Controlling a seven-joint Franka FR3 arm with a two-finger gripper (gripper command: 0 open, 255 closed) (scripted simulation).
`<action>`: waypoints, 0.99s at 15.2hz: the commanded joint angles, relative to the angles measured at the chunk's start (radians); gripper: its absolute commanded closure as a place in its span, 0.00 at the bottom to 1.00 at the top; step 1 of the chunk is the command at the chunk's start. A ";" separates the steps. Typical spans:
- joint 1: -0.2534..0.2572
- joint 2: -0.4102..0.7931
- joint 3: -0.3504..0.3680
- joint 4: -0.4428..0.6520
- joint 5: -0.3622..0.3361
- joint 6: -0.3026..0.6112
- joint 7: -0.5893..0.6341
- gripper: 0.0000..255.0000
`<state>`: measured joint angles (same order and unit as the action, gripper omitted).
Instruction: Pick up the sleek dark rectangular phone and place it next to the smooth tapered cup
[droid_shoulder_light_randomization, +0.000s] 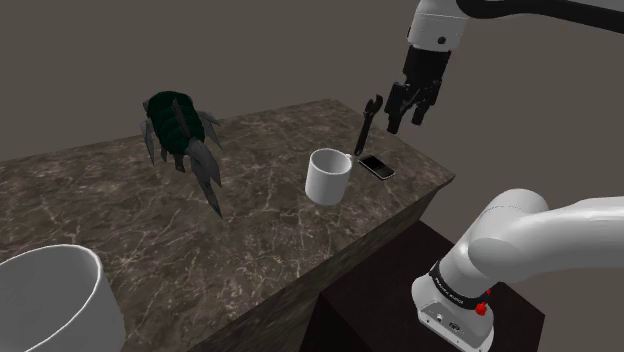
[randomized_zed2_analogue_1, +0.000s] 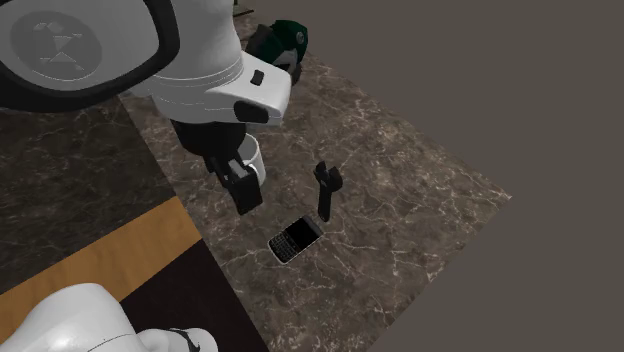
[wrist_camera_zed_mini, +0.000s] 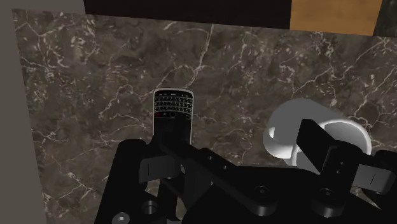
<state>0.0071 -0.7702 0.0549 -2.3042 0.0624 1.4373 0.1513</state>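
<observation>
Shoulder view: my gripper (droid_shoulder_light_randomization: 409, 112) hangs open and empty above the dark phone (droid_shoulder_light_randomization: 377, 166), which lies flat on the veined tabletop (droid_shoulder_light_randomization: 250, 230) near the white cup (droid_shoulder_light_randomization: 328, 176). 1 black wrench (droid_shoulder_light_randomization: 368, 122) stands just beside the phone, its top near my gripper. Second exterior view: wrench and phone almost touch. Wrist view: the cup sits beside the phone.

No text can be read, not even on the phone (wrist_camera_zed_mini: 172, 114).
</observation>
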 joint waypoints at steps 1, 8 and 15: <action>0.000 0.000 0.000 0.000 0.000 0.000 0.000 0.00; -0.008 0.036 -0.091 -0.182 -0.051 0.252 -0.153 0.00; -0.014 0.154 -0.178 -0.281 -0.082 0.500 -0.291 0.00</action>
<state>-0.0051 -0.6342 -0.1108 -2.5784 -0.0149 1.9074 -0.1208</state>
